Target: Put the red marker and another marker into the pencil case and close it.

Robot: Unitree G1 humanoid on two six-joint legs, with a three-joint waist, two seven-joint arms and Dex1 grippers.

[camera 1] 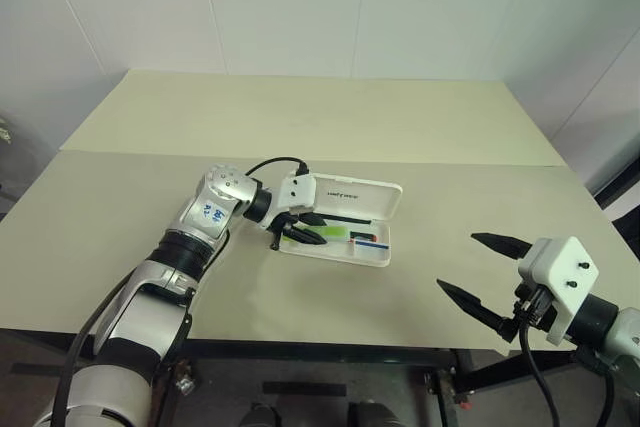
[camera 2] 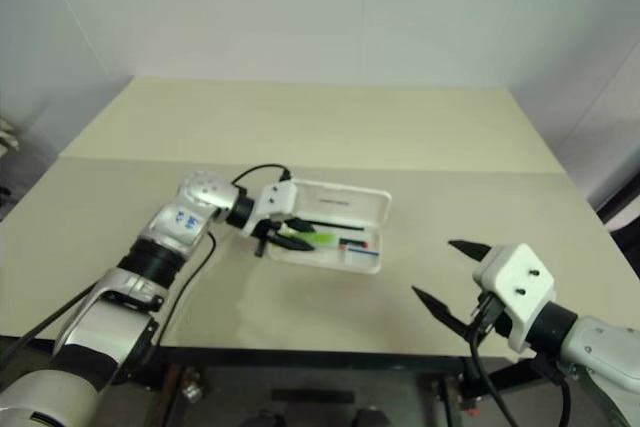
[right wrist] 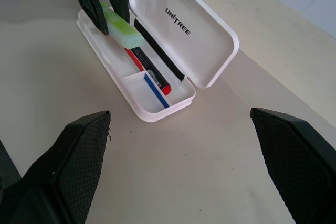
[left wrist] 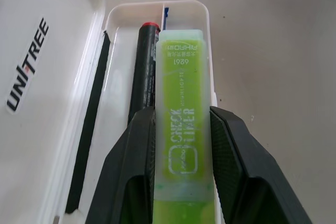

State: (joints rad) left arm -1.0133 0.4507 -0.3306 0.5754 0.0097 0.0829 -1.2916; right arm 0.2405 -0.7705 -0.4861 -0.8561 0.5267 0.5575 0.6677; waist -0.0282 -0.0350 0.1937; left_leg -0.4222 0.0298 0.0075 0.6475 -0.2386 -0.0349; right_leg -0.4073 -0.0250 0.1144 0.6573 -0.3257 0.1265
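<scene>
Green marker (left wrist: 184,129), pinched in the left hand (right wrist: 102,11), hangs over the pencil case (right wrist: 152,113), its long axis parallel to the case and the red marker (right wrist: 149,72) inside, while the spread right hand (camera 1: 487,274) waits well apart.

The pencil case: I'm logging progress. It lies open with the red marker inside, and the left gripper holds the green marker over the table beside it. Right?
Not quite. The left gripper holds the green marker over the open pencil case itself, not beside it, as the right wrist view shows. The red marker does lie inside.
</scene>
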